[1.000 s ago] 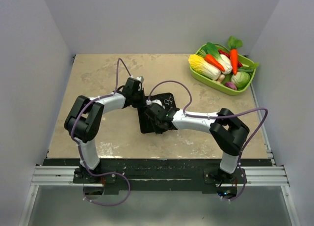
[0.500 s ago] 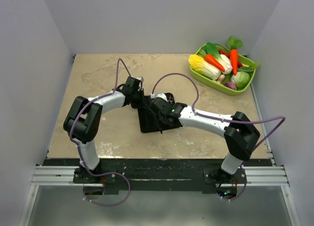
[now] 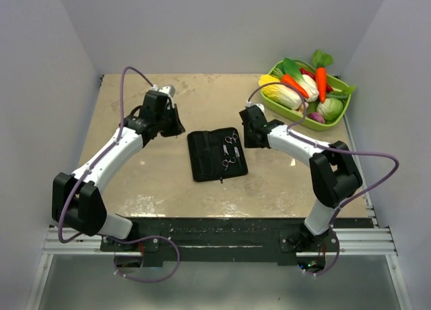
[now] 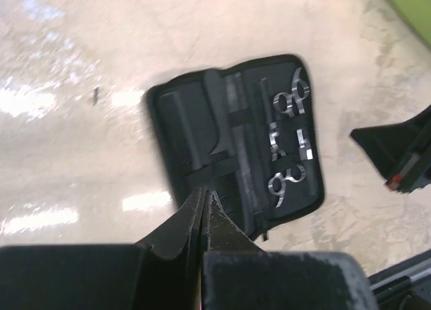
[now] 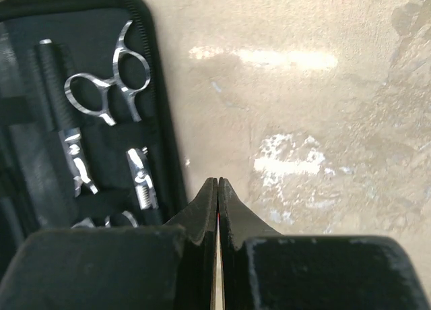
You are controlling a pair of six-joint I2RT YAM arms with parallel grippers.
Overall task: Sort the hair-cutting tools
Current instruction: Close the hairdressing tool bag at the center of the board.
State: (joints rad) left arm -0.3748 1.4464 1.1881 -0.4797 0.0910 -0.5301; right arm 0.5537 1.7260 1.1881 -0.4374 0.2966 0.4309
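Note:
The black case (image 3: 217,155) lies open flat in the middle of the table. Two silver scissors (image 3: 232,140) (image 3: 229,162) sit strapped in its right half; in the left wrist view they show as one pair of scissors (image 4: 291,98) above another (image 4: 286,184). Black combs (image 4: 229,185) (image 4: 192,128) lie in the left half, hard to tell from the lining. My left gripper (image 3: 175,127) (image 4: 203,193) hangs shut and empty just left of the case. The right gripper (image 3: 248,136) (image 5: 217,182) is shut, empty, over bare table beside the case's right edge (image 5: 168,121).
A green tray (image 3: 289,110) piled with toy vegetables stands at the back right corner, close behind the right arm. Grey walls close in the table on three sides. Bare tabletop (image 3: 135,182) lies left of the case and in front of it.
Both grippers have drawn back off the case, the left one to the back left, the right one to the back right. The open case with its scissors is now uncovered.

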